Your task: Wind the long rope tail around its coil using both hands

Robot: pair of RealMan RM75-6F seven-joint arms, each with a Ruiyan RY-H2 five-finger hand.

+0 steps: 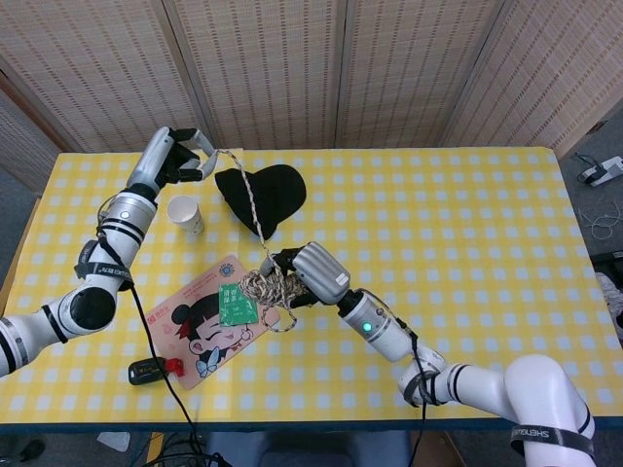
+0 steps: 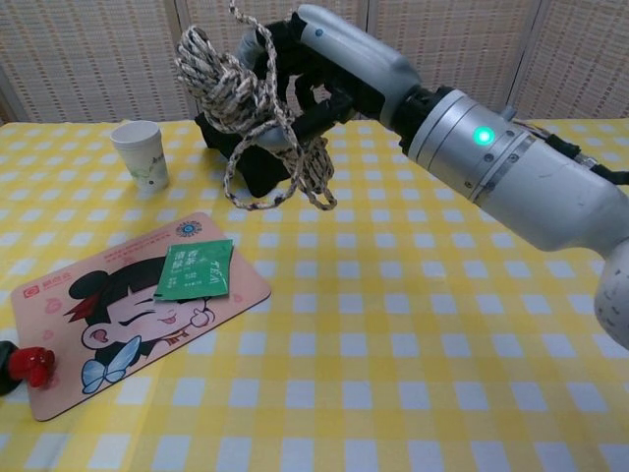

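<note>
My right hand [image 1: 310,274] grips the coil of braided rope [image 1: 261,288] and holds it up above the table; in the chest view that coil [image 2: 224,81] hangs from the right hand [image 2: 316,61], with loose loops drooping below it. The long rope tail [image 1: 249,199] runs taut up and to the left from the coil to my left hand [image 1: 182,156], which pinches its end high over the far left of the table. The left hand is outside the chest view.
A black cap [image 1: 263,195] lies behind the coil. A white paper cup [image 1: 186,214] stands at the left. A cartoon mat [image 1: 209,321] carries a green packet [image 1: 238,305]. A black and red object [image 1: 153,370] lies near the front left edge.
</note>
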